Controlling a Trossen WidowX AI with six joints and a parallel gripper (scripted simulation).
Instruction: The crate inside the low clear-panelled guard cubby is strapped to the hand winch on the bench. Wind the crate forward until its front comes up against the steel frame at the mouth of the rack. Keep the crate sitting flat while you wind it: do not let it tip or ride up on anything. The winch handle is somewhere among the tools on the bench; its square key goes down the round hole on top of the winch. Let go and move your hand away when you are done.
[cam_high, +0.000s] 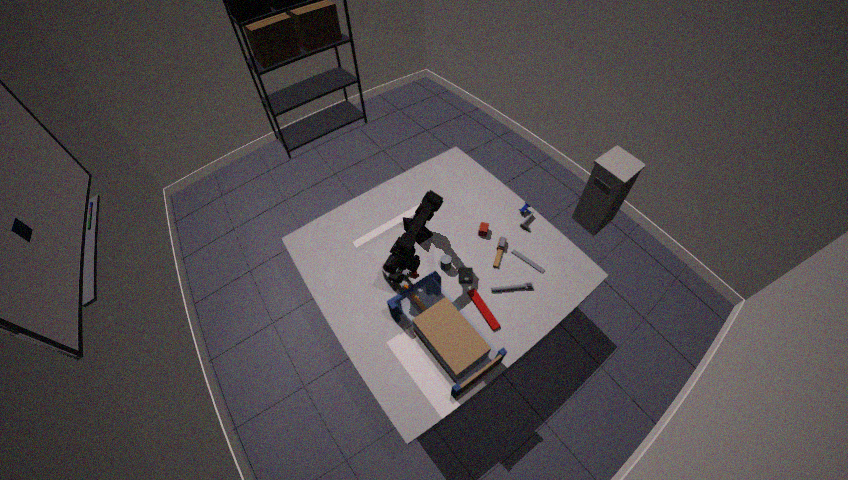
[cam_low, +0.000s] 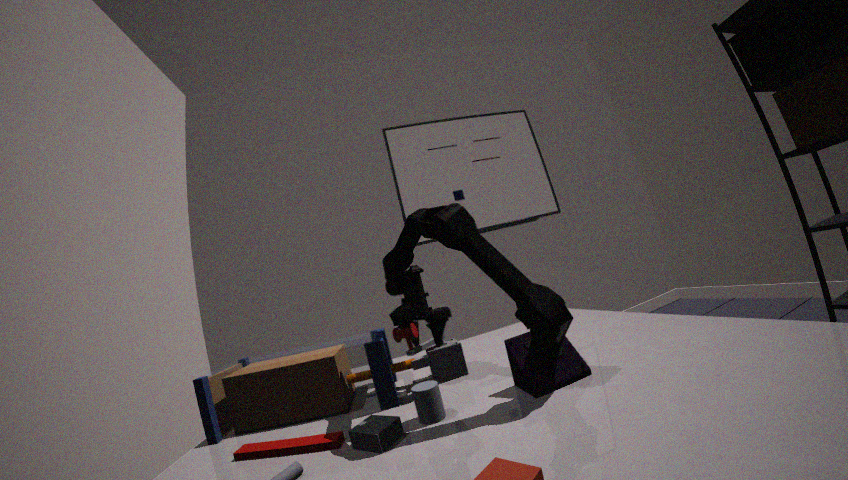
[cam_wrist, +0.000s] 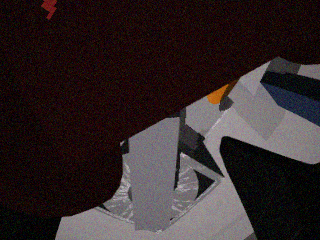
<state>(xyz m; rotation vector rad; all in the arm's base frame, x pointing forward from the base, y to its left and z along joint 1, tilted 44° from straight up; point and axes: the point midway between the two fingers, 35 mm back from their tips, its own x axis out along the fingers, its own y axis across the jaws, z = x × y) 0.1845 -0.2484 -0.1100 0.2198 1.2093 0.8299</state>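
Observation:
The tan-topped crate (cam_high: 452, 336) (cam_low: 285, 389) sits flat behind the blue frame (cam_low: 383, 373) (cam_wrist: 295, 101), with a gap between them. An orange strap (cam_low: 358, 376) (cam_wrist: 218, 95) runs from it to the grey winch (cam_low: 448, 361). The winch handle lies over the winch top: its grey crank arm (cam_wrist: 152, 175) crosses the round drum, and its red knob (cam_low: 406, 331) (cam_wrist: 60, 115) stands up, very near the wrist camera. My gripper (cam_low: 427, 347) is open, fingers pointing down just above the winch, beside the knob. The knob hides one fingertip in the wrist view. The square key is hidden.
A grey cylinder (cam_high: 446, 262) (cam_low: 429, 403) and a dark block (cam_high: 465, 275) (cam_low: 376, 433) stand beside the rack mouth. A red bar (cam_high: 484, 310) (cam_low: 288, 446) lies alongside the crate. A hammer (cam_high: 498, 255), a wrench (cam_high: 511, 288) and an orange-red block (cam_high: 483, 228) lie farther off.

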